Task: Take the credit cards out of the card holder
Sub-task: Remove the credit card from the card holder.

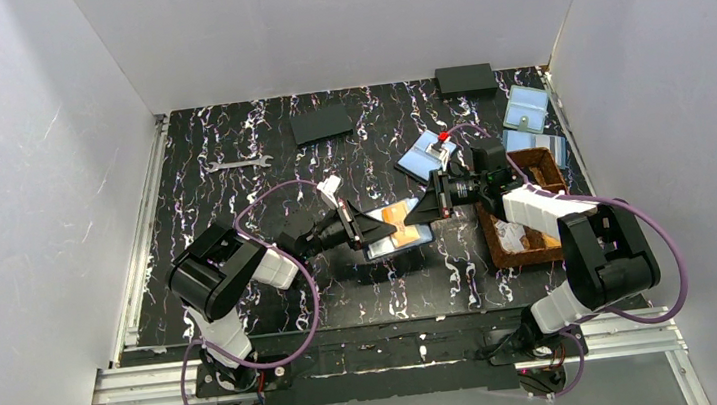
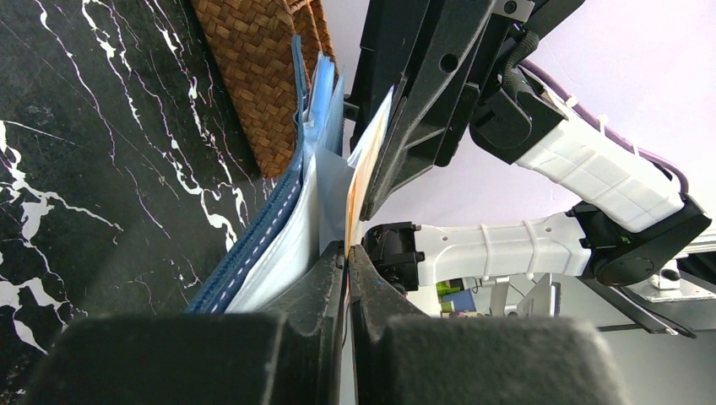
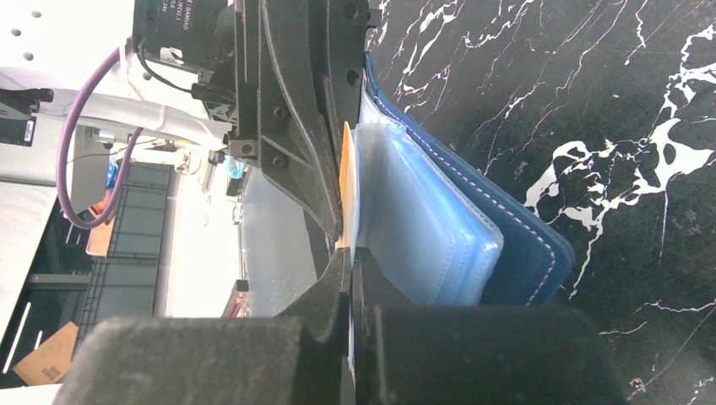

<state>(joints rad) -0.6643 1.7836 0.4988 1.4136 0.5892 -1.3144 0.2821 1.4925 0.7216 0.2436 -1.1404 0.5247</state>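
Your left tool (image 1: 374, 229) is clenched, its fingertips pinched on the edge of the orange card (image 1: 399, 215). In the left wrist view the card runs as a thin orange line straight into the closed tips. Your right tool (image 1: 422, 208) is clenched too, facing the left one from the tray side. It appears to grip the card holder (image 1: 408, 237) by a clear light blue inner pocket leaf, right beside the card, though exactly which layers it pinches you can't tell.

The card holder sits low over the tabletop (image 1: 234, 205), just left of the woven tray (image 1: 521, 260), between your two tools. It is open, navy cover toward the tabletop and pockets fanned out. The orange card is partly inside a pocket.

One pale blue pouch (image 1: 427, 155) lies up-left of the tray and another (image 1: 526, 107) lies above it. One black pad (image 1: 465, 79) lies further up from the tray and a second (image 1: 321, 123) lies well left of it. A wrench (image 1: 240, 163) lies far left of the tray.
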